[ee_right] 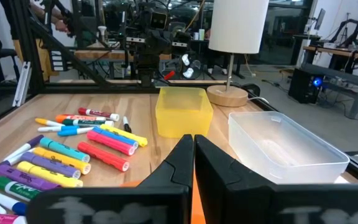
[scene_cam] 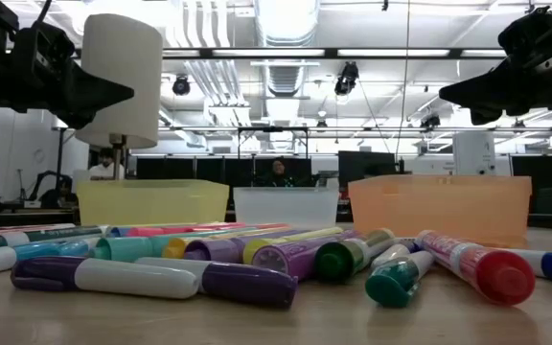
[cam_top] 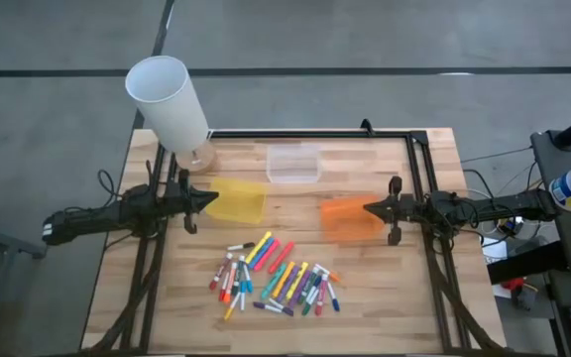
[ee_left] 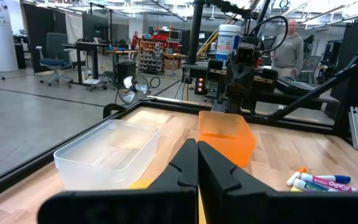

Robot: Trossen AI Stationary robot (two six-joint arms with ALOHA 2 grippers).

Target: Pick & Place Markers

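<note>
The markers (cam_top: 278, 281) lie in a loose pile on the table (cam_top: 404, 307), nearer the front edge than the three trays. The left gripper (cam_top: 209, 200) hovers at the yellow tray (cam_top: 237, 201), fingers together and empty. The right gripper (cam_top: 370, 208) hovers at the orange tray (cam_top: 347, 220), fingers likewise together and empty.

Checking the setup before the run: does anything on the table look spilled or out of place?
The markers lie in a loose heap on the table, none in the yellow tray, clear tray or orange tray. Nothing else stands out.
</note>
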